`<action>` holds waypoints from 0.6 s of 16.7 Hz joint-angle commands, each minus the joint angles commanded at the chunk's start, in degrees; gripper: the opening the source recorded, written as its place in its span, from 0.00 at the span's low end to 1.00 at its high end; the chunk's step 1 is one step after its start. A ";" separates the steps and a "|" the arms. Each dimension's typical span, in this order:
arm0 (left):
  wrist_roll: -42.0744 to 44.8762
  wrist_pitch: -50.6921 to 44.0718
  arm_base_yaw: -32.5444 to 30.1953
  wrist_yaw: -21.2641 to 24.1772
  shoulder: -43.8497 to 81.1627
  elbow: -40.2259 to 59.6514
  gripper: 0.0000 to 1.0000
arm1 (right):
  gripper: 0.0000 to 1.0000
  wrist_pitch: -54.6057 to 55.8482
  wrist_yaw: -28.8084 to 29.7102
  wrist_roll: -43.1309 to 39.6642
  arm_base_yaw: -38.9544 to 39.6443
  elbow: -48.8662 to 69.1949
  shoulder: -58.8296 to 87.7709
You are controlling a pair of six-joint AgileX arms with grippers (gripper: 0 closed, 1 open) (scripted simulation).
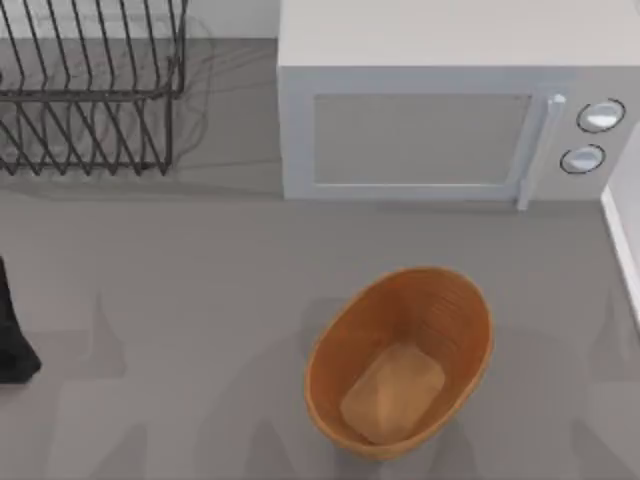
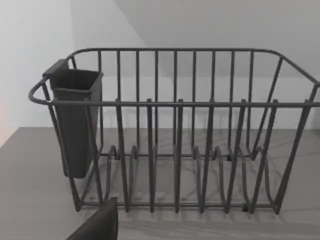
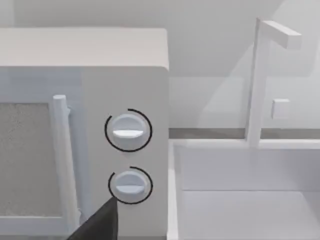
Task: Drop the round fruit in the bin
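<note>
bin (image 1: pixel 345 335): on the tabletop (image 1: pixel 200 300), in front of the microwave (image 1: pixel 420 130), nothing inside
round fruit: can't locate it
left arm (image 1: pixel 12 340): parked well left of bin, facing wire rack (image 2: pixel 175 130)
end effectors: spread or pinched, cannot tell
risk: fruit unlocated, so any reach goes blind and could knock the bin

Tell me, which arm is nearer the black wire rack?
Left. The left arm sits at the table's left edge, in front of the rack; the right hand faces the microwave's knobs, far over on the right.
</note>
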 joint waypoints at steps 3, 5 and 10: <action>0.29 -0.46 0.09 -0.02 0.61 0.50 1.00 | 1.00 0.00 0.00 0.00 0.00 0.00 0.00; 1.68 -2.65 0.47 -0.04 3.64 2.92 1.00 | 1.00 0.00 0.00 0.00 0.00 0.00 0.00; 8.68 -13.53 2.02 0.16 21.57 15.03 1.00 | 1.00 0.00 0.00 0.00 0.00 0.00 0.00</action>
